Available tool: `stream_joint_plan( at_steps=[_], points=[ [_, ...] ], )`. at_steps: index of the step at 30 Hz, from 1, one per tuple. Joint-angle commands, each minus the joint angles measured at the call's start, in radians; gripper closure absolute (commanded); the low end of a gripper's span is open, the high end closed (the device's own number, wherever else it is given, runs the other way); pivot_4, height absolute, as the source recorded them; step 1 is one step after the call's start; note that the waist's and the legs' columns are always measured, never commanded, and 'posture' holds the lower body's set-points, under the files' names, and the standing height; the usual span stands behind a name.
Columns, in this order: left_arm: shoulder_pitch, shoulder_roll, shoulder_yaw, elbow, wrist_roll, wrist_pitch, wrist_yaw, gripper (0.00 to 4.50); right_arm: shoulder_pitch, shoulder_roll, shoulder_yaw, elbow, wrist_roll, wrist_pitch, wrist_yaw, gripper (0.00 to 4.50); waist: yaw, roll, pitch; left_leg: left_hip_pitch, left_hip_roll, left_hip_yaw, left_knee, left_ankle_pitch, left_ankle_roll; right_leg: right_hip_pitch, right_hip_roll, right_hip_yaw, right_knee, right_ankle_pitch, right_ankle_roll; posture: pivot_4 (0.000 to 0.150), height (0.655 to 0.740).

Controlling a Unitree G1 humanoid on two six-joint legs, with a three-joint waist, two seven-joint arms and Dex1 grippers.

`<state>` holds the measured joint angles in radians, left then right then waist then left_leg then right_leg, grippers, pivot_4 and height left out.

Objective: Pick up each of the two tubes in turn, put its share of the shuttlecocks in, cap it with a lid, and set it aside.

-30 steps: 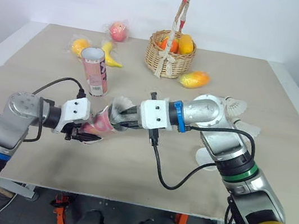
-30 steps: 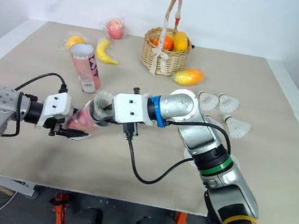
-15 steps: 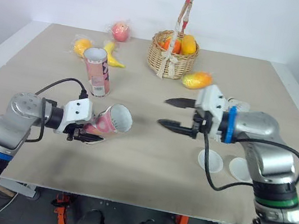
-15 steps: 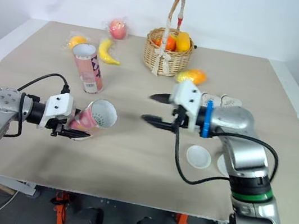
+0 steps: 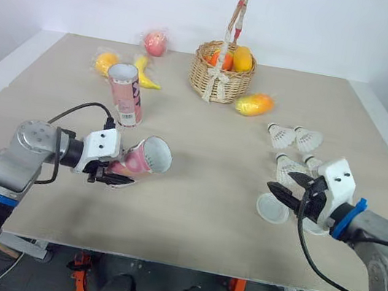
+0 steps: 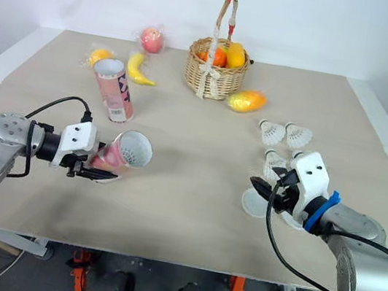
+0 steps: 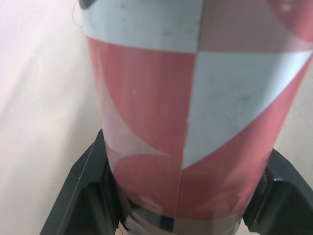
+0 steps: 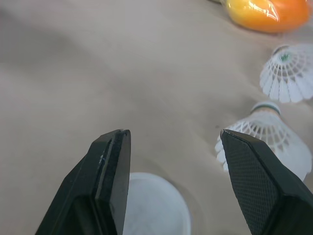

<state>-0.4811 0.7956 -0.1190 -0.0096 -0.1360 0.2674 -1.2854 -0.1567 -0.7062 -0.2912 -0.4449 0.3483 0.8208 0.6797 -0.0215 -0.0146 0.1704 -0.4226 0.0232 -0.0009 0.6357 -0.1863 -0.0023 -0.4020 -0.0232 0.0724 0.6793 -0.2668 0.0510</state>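
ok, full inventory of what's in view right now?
table: 1, beige
upright tube: 1, pink and white, back left
tilted tube: 1, pink and white, in the left gripper
shuttlecocks: 4 visible, white, right side
lids: 2, white, front right, one partly hidden
basket: 1, wicker, back centre, orange and yellow fruit inside
mango: 1, yellow-orange, right of the basket
banana: 1, yellow, back left
orange fruit: 1, left of the banana
red fruit: 1, far back
left gripper: jaws shut on the tilted tube
right gripper: jaws open, by the lids
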Motion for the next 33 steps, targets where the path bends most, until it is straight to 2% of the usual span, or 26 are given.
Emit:
stream_joint_plan(
  at_steps=[1, 8, 19, 21, 24, 25, 28, 33],
  points=[
    [0.019, -0.021, -0.074, 0.012, -0.003, 0.003, -0.038, 1.8, -0.015, -0.001, 0.022, 0.008, -0.025, -0.011, -0.055, 1.34, 0.001, 0.0, 0.0, 0.0, 0.0, 0.0, 0.0, 0.0, 0.0, 0.0, 0.0, 0.0, 0.0, 0.0, 0.0, 0.15, 0.74],
    [0.014, -0.027, -0.072, 0.014, 0.0, 0.007, -0.035, 1.8, -0.12, 0.062, 0.103, 0.198, -0.117, -0.052, -0.188, 1.34, 0.002, 0.0, 0.0, -0.001, -0.002, -0.001, 0.0, 0.0, 0.0, 0.0, -0.001, 0.0, -0.002, 0.0, 0.001, 0.15, 0.74],
    [0.01, -0.018, -0.06, 0.007, -0.001, 0.019, -0.032, 1.8, -0.241, 0.11, 0.167, 0.36, -0.16, -0.078, -0.243, 1.34, 0.002, 0.0, 0.0, -0.002, -0.002, -0.001, 0.0, 0.0, 0.0, 0.0, -0.001, 0.0, -0.002, 0.0, 0.002, 0.15, 0.74],
    [0.01, -0.016, -0.059, 0.006, -0.002, 0.02, -0.032, 1.8, -0.257, 0.122, 0.174, 0.372, -0.162, -0.076, -0.249, 1.87, 0.001, 0.0, 0.0, -0.002, -0.002, -0.001, 0.0, 0.0, 0.0, 0.0, -0.001, 0.0, -0.002, 0.0, 0.002, 0.15, 0.74],
    [0.01, -0.014, -0.057, 0.003, -0.003, 0.023, -0.032, 1.8, -0.258, 0.129, 0.186, 0.358, -0.161, -0.08, -0.239, 3.05, 0.002, 0.0, 0.0, -0.002, -0.002, -0.001, 0.0, 0.0, 0.0, 0.0, -0.001, 0.0, -0.002, 0.0, 0.002, 0.15, 0.74],
    [0.009, -0.015, -0.057, 0.003, -0.003, 0.024, -0.032, 1.8, -0.257, 0.129, 0.19, 0.355, -0.16, -0.081, -0.235, 3.63, 0.002, 0.0, 0.0, -0.002, -0.002, -0.002, 0.0, 0.0, 0.0, 0.0, -0.001, -0.001, -0.002, 0.0, 0.002, 0.15, 0.74],
    [0.009, -0.014, -0.056, 0.003, -0.003, 0.025, -0.031, 1.8, -0.247, 0.125, 0.19, 0.329, -0.151, -0.081, -0.225, 4.45, 0.001, 0.0, 0.0, -0.002, -0.002, -0.002, 0.0, 0.0, 0.0, 0.0, -0.001, 0.0, -0.002, 0.0, 0.002, 0.15, 0.74],
    [0.007, -0.016, -0.058, 0.005, -0.001, 0.023, -0.031, 1.8, -0.224, 0.093, 0.205, 0.216, -0.124, -0.117, -0.145, 4.45, 0.001, 0.0, 0.0, -0.002, -0.002, -0.002, 0.0, 0.0, 0.0, 0.0, -0.001, 0.0, -0.002, 0.0, 0.002, 0.15, 0.74]
  ],
)
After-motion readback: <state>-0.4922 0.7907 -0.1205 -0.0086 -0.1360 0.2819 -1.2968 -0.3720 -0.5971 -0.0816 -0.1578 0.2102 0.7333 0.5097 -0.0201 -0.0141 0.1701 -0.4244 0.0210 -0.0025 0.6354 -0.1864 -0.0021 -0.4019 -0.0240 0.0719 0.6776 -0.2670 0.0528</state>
